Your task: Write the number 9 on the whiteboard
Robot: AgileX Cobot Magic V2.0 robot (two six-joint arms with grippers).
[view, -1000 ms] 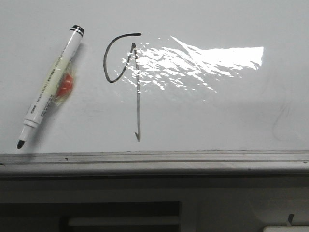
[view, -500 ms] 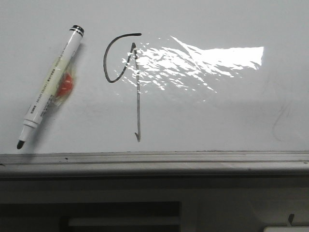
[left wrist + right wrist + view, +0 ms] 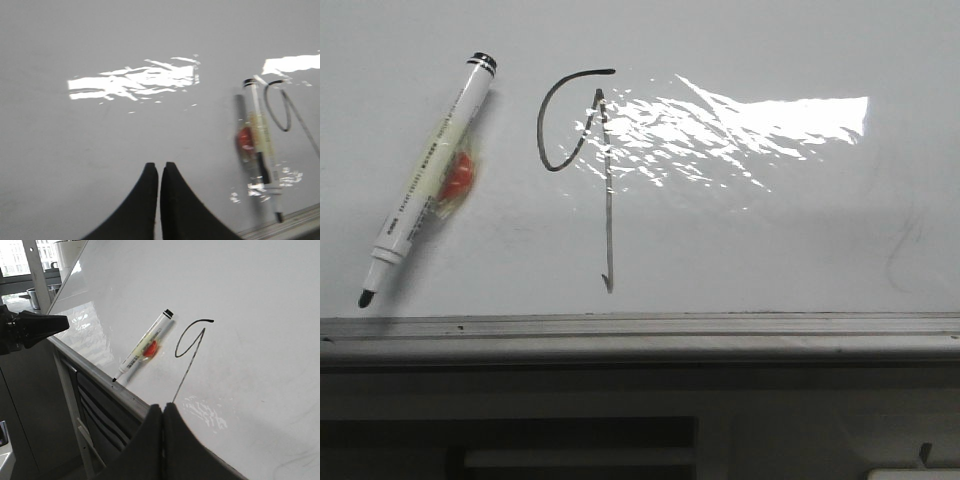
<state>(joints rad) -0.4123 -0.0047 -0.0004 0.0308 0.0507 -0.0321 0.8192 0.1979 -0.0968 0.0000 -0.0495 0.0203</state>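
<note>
A thin black number 9 is drawn on the whiteboard: an open loop at upper left and a long stem ending in a small hook. The same number 9 shows in the right wrist view, and part of it in the left wrist view. A white marker lies uncapped on the board left of the figure, tip toward the rail. Neither gripper is in the front view. My left gripper hovers shut over bare board, apart from the marker. My right gripper is shut near the stem's foot, holding nothing.
A grey metal rail runs along the board's near edge, with dark slatted framing below it. Bright glare covers the board right of the figure. A faint grey smudge marks the far right. The other arm's dark tip shows beyond the rail.
</note>
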